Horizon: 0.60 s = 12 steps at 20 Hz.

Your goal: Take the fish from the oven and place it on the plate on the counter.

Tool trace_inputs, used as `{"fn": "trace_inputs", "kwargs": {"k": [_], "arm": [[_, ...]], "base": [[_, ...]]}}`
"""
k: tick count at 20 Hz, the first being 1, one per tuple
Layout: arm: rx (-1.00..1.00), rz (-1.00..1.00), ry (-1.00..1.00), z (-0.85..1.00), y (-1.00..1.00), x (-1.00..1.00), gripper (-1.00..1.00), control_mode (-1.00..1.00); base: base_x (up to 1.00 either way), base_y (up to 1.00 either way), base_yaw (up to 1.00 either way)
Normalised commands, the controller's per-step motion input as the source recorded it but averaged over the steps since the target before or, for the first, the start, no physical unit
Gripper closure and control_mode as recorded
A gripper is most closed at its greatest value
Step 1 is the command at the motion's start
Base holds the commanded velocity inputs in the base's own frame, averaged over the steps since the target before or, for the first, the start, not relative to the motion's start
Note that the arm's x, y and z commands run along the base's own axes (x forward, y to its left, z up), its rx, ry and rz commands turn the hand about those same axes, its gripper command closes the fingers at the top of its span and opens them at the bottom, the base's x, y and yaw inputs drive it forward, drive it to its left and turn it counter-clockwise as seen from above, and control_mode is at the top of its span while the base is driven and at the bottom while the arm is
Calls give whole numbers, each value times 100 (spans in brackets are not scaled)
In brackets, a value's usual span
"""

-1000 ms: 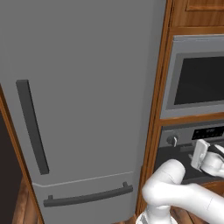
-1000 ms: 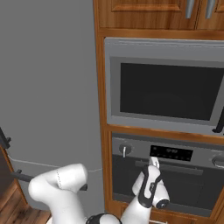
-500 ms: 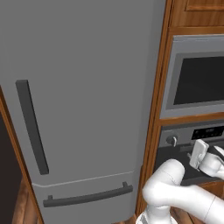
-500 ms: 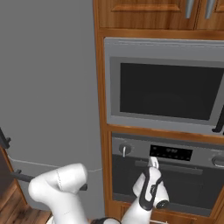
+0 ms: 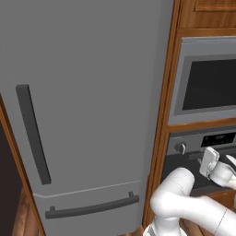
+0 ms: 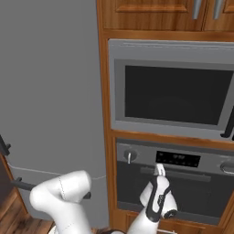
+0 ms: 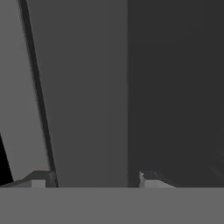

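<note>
Since the frame one second earlier, the arm had shifted only slightly: the gripper (image 6: 159, 170) remained at the oven (image 6: 176, 183) front, at the door handle (image 6: 183, 174) just under the control panel, and the base cameras had not moved. The scene around it was unchanged.

In the right base view the hand pointed up toward the oven's dark display (image 6: 178, 159), its tip at the left part of the handle bar, between the round knob (image 6: 130, 156) and the display. In the left base view the gripper (image 5: 208, 162) stood against the oven (image 5: 203, 159) front, right of the knob (image 5: 180, 148). In the hand view the two fingertips (image 7: 41, 177) rose at the lower edge, set apart, with a broad grey band running lengthwise between them. The fingers stood spread on either side of that band; whether they pressed on it could not be told from the pictures.

The oven door was shut, its dark window closed flush. The fish and the plate were not seen from these positions; the oven interior was hidden behind the door.

Above the oven sat the grey microwave (image 6: 173, 93) with a dark window, framed in wooden cabinetry (image 6: 151, 16). To the left stood the large grey fridge (image 5: 83, 106) with a dark vertical handle (image 5: 33, 133) and a horizontal drawer handle (image 5: 92, 208) below.
</note>
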Motion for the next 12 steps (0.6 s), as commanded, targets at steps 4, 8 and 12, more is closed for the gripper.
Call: {"fn": "trace_inputs", "kwargs": {"k": [4, 8, 12], "arm": [[-3, 0, 35, -3, 0, 20, 100, -100], [-17, 0, 63, -28, 0, -31, 100, -100], [-24, 0, 66, -66, 0, -94, 100, -100]], "base": [[0, 0, 0], [0, 0, 0], [0, 0, 0]]}}
